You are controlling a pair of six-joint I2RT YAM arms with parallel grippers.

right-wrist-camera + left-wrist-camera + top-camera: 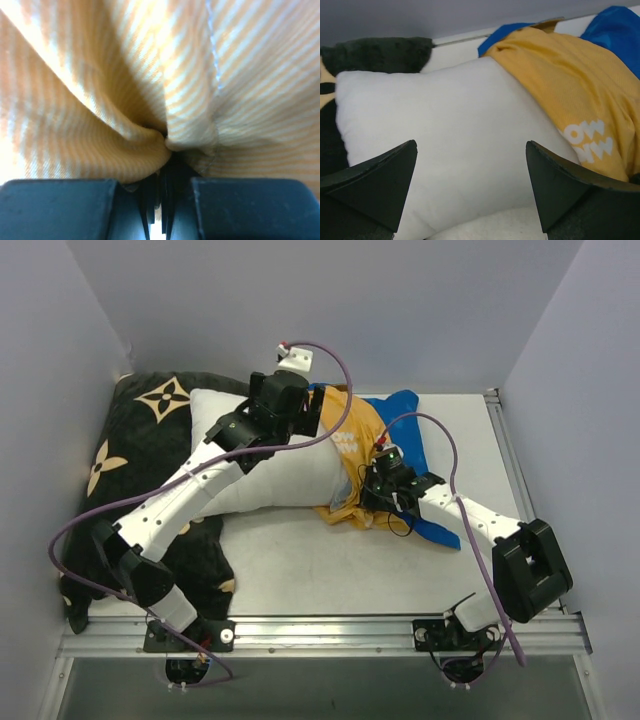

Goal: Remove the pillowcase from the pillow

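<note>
Pinching a pillowcase (100, 100) fold, the right gripper (162, 186) is clamped tight. The left gripper (470, 145) hangs wide open over the pillow (445, 110).

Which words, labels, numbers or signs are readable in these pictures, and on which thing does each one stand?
"OW" above "WW": large white letters on the orange-yellow inner side of the pillowcase, left wrist view; a fold cuts them off, so the reading is uncertain.
Top view: the same white print is too small to read.
Black cushion: tan flower signs only, no letters.
Pillow: no text.
</note>
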